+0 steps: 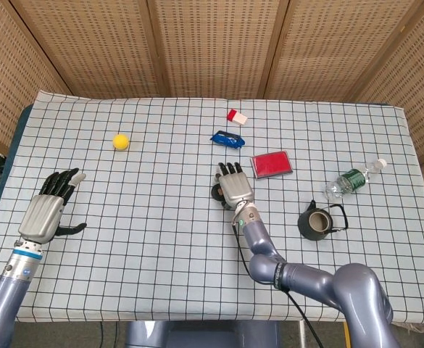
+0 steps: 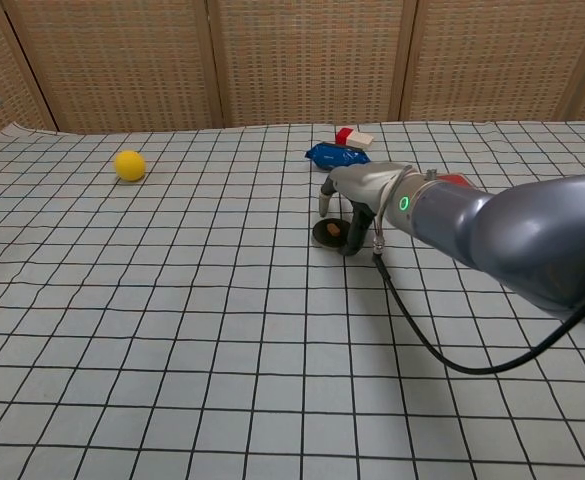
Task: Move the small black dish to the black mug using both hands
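My right hand (image 1: 234,188) lies palm down over the dish (image 2: 330,231) near the middle of the table (image 1: 161,239); my fingers (image 1: 230,169) reach out flat over it in the head view, while the chest view shows a light fingertip coming down at the dish's left edge and the dark thumb down at its right edge; whether they truly pinch the dish or only bracket it I cannot tell; the dish sits flat on the checked cloth with a small brown bit inside it; in the head view only its dark left rim peeps out beside my hand.

My left hand (image 1: 47,209) hovers well apart at the table's left edge, palm down, fingers spread, thumb out to the side, holding nothing.

The mug (image 1: 315,223) stands upright to the right of the dish, well apart from it, its mouth showing; a bottle (image 1: 354,179) lies beyond it near the right edge; a red pad (image 1: 271,163) sits just beyond my right hand; a blue packet (image 1: 227,138) and a red-and-white block (image 1: 236,116) lie farther back; a yellow ball (image 1: 121,141) sits at the far left.
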`<action>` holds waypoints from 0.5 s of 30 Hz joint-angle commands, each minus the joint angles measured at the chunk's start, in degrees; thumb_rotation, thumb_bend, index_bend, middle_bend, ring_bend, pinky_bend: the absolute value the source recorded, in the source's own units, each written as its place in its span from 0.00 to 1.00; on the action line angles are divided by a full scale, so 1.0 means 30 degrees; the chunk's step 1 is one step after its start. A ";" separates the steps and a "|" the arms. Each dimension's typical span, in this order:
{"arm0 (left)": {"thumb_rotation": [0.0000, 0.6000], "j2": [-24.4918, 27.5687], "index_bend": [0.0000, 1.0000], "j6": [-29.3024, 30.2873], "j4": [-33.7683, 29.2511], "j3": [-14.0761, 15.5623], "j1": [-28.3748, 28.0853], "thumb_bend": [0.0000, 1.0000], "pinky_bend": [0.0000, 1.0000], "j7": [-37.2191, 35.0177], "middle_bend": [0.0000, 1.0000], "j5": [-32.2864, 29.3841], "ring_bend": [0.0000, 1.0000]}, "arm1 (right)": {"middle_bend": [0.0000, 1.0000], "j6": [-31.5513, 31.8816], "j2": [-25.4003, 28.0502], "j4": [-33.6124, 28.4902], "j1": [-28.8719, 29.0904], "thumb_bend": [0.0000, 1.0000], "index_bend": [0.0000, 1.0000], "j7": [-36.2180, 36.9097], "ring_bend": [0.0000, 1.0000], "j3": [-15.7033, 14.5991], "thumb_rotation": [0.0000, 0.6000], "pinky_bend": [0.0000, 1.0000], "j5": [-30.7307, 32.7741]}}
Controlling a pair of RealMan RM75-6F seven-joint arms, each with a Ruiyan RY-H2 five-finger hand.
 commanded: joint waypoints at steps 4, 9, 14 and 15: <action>1.00 0.0020 0.08 -0.0138 0.0015 -0.0035 -0.0001 0.12 0.00 -0.0084 0.00 0.0011 0.00 | 0.11 -0.0170 -0.0370 0.0552 0.0080 0.44 0.35 0.0019 0.00 -0.0074 1.00 0.00 0.0043; 1.00 0.0044 0.08 -0.0138 0.0023 -0.0087 0.0028 0.12 0.00 -0.0202 0.00 0.0063 0.00 | 0.13 0.0090 -0.0429 0.0464 0.0083 0.45 0.41 0.0019 0.00 -0.0054 1.00 0.00 -0.0169; 1.00 0.0046 0.08 -0.0189 0.0046 -0.0120 0.0040 0.12 0.00 -0.0241 0.00 0.0071 0.00 | 0.14 0.0763 -0.0164 -0.0288 -0.0074 0.45 0.42 -0.0006 0.00 -0.0031 1.00 0.00 -0.0558; 1.00 0.0048 0.08 -0.0191 0.0041 -0.0126 0.0046 0.12 0.00 -0.0242 0.00 0.0078 0.00 | 0.14 0.0924 -0.0048 -0.0523 -0.0144 0.45 0.43 -0.0023 0.00 -0.0039 1.00 0.00 -0.0631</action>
